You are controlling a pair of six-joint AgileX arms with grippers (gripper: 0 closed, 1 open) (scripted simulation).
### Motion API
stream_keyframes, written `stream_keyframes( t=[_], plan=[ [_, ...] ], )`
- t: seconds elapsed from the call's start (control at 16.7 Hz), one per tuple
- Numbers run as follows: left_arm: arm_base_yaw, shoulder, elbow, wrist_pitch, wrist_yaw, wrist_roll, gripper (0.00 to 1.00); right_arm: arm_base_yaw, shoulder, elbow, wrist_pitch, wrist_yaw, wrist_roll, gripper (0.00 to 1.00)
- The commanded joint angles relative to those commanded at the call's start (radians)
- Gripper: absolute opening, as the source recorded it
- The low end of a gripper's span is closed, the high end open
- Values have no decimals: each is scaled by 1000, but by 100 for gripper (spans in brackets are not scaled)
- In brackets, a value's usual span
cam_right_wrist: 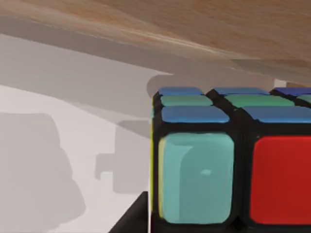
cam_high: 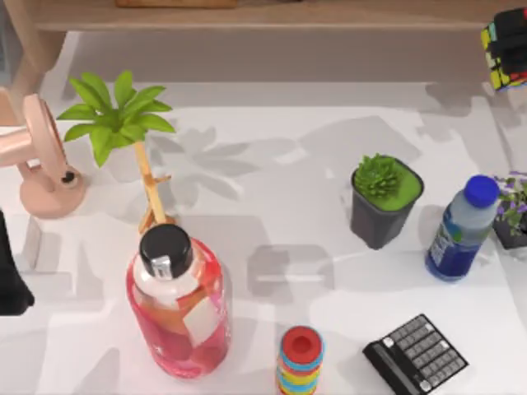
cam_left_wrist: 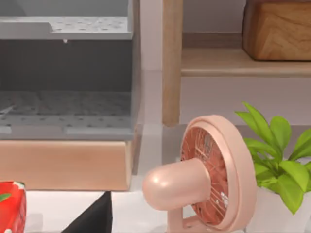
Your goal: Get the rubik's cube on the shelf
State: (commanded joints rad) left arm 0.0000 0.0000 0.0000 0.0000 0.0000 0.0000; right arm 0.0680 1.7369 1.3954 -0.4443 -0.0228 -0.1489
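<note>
One rubik's cube, rigid, light, slick-sided; grip opposite flat faces; right gripper's hold can't tell, near shelf.

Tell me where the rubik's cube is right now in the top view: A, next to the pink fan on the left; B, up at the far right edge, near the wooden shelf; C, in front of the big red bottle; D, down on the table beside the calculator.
B: the rubik's cube sits at the top view's far right edge, close by the shelf.
</note>
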Motion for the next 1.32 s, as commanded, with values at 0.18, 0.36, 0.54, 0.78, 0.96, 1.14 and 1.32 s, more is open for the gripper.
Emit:
stream_keyframes(
  t=[0.18,0.36,0.54,0.78,0.96,1.14,1.32],
  plan=[
    [0,0,0,0,0,0,100,95,-23,-148,347,59,31,0],
    [0,0,0,0,0,0,100,175,-6,-269,714,133,54,0],
    [0,0,0,0,0,0,100,237,48,-371,1070,218,68,0],
    [0,0,0,0,0,0,100,296,153,-475,1479,330,74,0],
    [0,0,0,0,0,0,100,323,233,-529,1706,400,73,0],
    [0,0,0,0,0,0,100,337,291,-562,1840,446,71,0],
    [0,0,0,0,0,0,100,339,310,-571,1879,460,70,0]
  ],
)
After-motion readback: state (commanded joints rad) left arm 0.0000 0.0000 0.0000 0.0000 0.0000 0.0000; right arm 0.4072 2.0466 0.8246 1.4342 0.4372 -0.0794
